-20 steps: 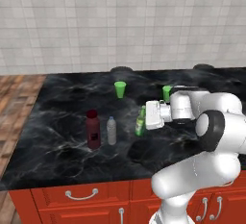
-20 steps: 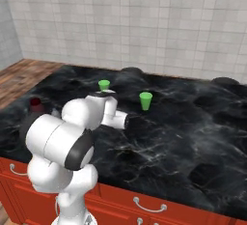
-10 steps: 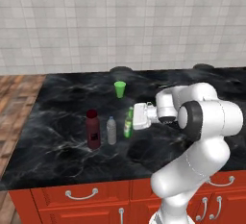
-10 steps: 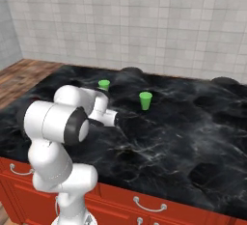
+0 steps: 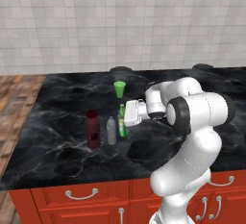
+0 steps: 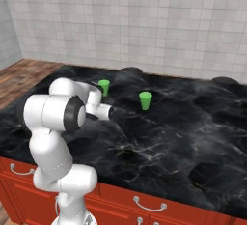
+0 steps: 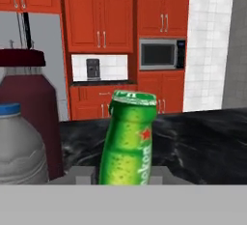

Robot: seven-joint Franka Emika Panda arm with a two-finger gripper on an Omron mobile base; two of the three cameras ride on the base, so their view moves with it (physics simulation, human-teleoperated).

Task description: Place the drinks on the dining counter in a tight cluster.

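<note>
Left base view. Worktop (image 5: 57, 98): deep black slab, white marble veining, glossy, over red drawers with silver handles. Dark-red bottle (image 5: 92, 130): stout, dark cap, upright near the slab's middle. Clear bottle (image 5: 111, 130): small, blue cap, upright just beside the red one. Green bottle (image 5: 123, 121): slim glass, just beside the clear one, clamped by the hand (image 5: 127, 117). Green cup (image 5: 119, 89): small tapered beaker, well behind the cluster. Bare slab lies left of and in front of the bottles to the front edge.

Right base view. Second green cup (image 6: 144, 100): same shape, standing apart on bare slab; broad bare marble to its right.

Hand view. Green bottle: glossy, red star label, slightly tilted, close between the closed fingers. Clear and red bottles stand just to one side of it.
</note>
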